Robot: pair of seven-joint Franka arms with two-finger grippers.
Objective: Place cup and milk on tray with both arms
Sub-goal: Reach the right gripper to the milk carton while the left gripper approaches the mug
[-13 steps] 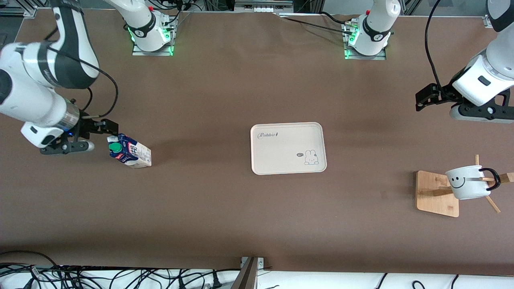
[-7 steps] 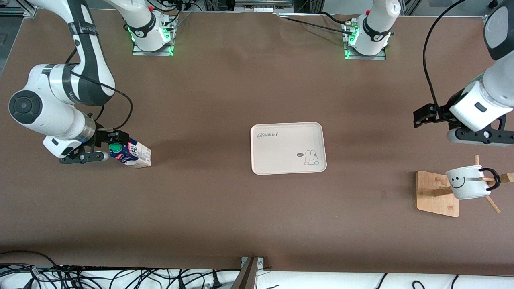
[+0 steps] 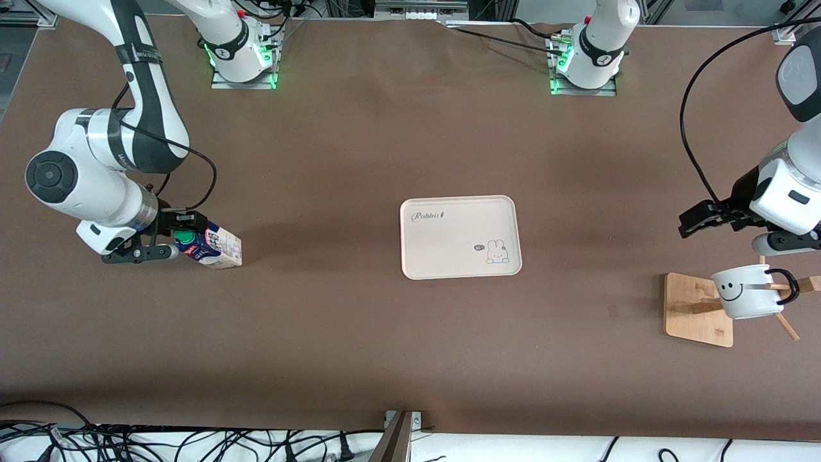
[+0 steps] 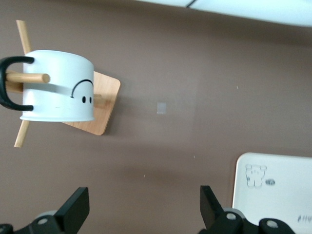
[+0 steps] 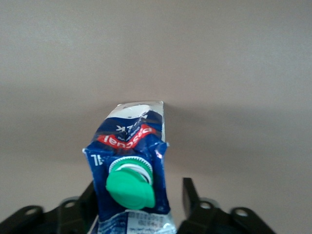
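Note:
The milk carton (image 3: 215, 245) stands upright on the table at the right arm's end. My right gripper (image 3: 179, 236) is open with a finger on either side of the carton's top; in the right wrist view the carton (image 5: 131, 141) with its green cap sits between the fingers of that gripper (image 5: 139, 197). The smiley cup (image 3: 747, 295) hangs by its handle on a wooden rack at the left arm's end. My left gripper (image 3: 694, 222) is open and empty above the table beside the rack; its wrist view shows the gripper (image 4: 144, 209), the cup (image 4: 58, 87) and the tray (image 4: 282, 180). The cream tray (image 3: 449, 256) lies mid-table, empty.
The wooden rack base (image 3: 689, 314) with thin pegs (image 3: 787, 327) stands near the table's edge at the left arm's end. Cables (image 3: 192, 443) lie along the table edge nearest the front camera.
My right gripper has moved in onto the carton's top and now straddles it. My left gripper has come down toward the cup rack.

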